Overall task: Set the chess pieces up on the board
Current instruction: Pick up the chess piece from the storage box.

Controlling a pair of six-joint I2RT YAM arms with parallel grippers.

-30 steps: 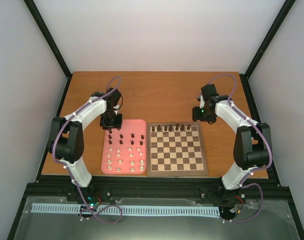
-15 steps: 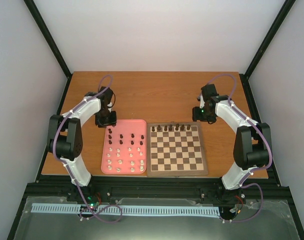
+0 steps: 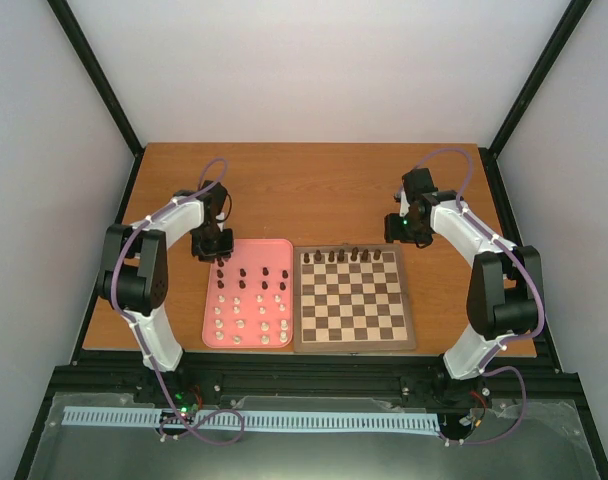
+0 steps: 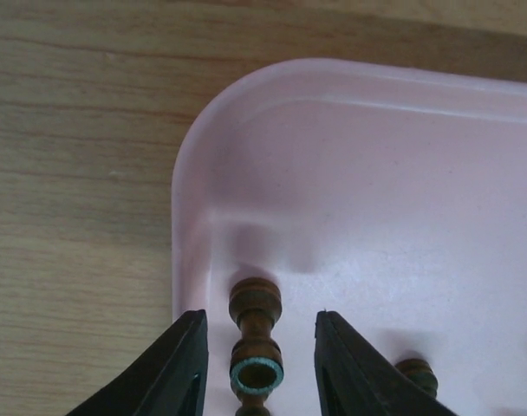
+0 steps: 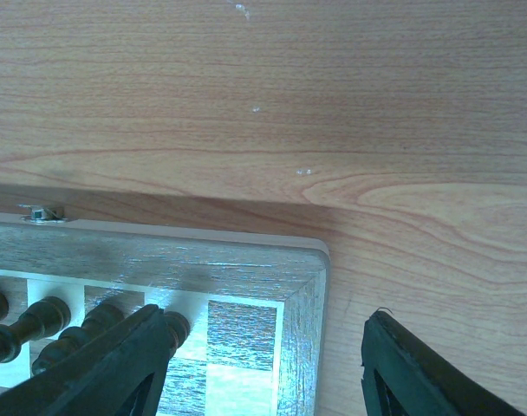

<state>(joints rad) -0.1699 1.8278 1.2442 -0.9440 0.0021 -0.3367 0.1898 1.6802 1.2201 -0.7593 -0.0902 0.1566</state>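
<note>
- Top external view showed the board (image 3: 354, 346) lying on the counter (image 3: 314, 190), with a row of dark chess pieces (image 3: 344, 256) along its far edge.
- A pink tray (image 3: 274, 250) lay just beside the board's left edge. It held rows of further pieces, dark ones at the far end and cream ones nearer.
- The left gripper (image 4: 259, 322) hung over the far tray corner, the one farthest from the board.
- Its fingers (image 4: 181, 368) were partly open, one on each side of a single dark piece (image 4: 255, 303). A sliver of pink showed on either side, so nothing was gripped.
- That piece sat close to the tray wall, and whether it stood upright could not be told from the wrist view.
- The right gripper (image 5: 268, 319) hovered at the board's far right corner.
- It was spread wide and held nothing, with one finger over the corner squares and the other over bare counter beyond the board's right edge.
</note>
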